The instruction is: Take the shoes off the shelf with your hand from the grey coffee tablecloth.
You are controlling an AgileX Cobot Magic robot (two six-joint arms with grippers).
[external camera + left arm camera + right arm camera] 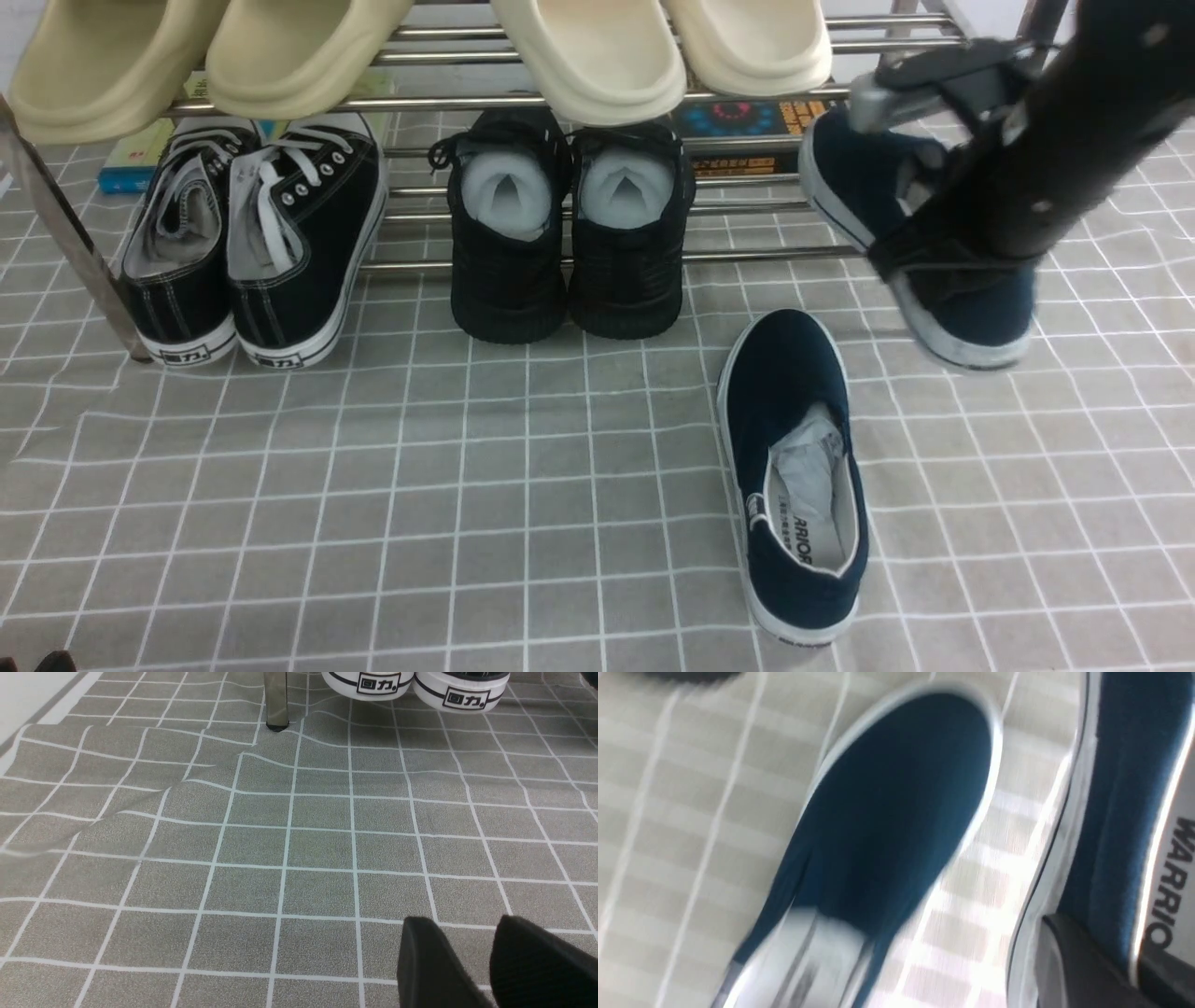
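Right pincer (948,257) clamping navy shoe (845,173), tilted

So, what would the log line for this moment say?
right hand: gripping second navy shoe by shelf | first navy shoe: on cloth | left hand: open, empty

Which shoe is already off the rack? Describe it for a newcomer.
From the shiny two-tier metal shoe rack, drop to the grey white-gridded tablecloth before its right half. The navy canvas slip-on with white sole lies there alone, toe toward the rack; its twin is in the right claw at the rack's end.
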